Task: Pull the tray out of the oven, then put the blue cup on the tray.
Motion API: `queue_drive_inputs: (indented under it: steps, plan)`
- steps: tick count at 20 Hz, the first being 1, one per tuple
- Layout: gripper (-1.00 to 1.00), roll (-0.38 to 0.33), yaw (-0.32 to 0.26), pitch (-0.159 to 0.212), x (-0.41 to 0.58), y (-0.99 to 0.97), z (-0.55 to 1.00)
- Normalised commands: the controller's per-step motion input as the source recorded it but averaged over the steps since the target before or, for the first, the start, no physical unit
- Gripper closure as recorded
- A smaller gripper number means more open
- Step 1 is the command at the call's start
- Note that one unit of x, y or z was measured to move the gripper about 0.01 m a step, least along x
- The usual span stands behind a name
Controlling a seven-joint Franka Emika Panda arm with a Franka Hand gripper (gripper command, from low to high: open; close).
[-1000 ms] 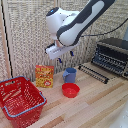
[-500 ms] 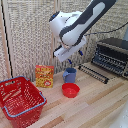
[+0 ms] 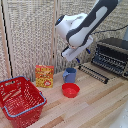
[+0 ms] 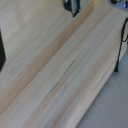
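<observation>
- The oven (image 3: 111,56) stands at the right edge of the exterior view, with its door dropped open. If I swing my arm carelessly toward it, I think I could knock the door or the housing.
- The open door shows as a dark edge and handle, low in front of the oven, right of centre. The tray does not seem pulled out yet, and I cannot tell if it rests firmly. A cup put on its outer edge may tip it.
- The blue cup (image 3: 69,75) stands upright near the centre of the exterior view, just below my gripper (image 3: 78,59). The red bowl (image 3: 70,90) is just beside it, lower in the frame. A crooked descent could push the cup against the bowl or overturn it.
- My gripper holds nothing that I can see, and the fingers are apart. If they come together too soon, they will hit the rim.
- The wrist view shows mostly bare wooden table (image 4: 60,75), so I cannot check my alignment from there.
</observation>
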Motion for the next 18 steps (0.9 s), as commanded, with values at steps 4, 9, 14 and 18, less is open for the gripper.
queue_drive_inputs:
  steps: [4, 9, 14, 18]
  plan:
    - [-1.00, -0.227, 0.084, -0.019, 0.301, -0.42, -0.09]
    - [-1.00, -0.214, 0.117, -0.036, 0.358, -0.32, -0.03]
    - [-1.00, -0.196, 0.146, -0.038, 0.331, -0.28, 0.00]
    - [-1.00, -0.163, 0.128, -0.035, 0.075, -0.54, 0.00]
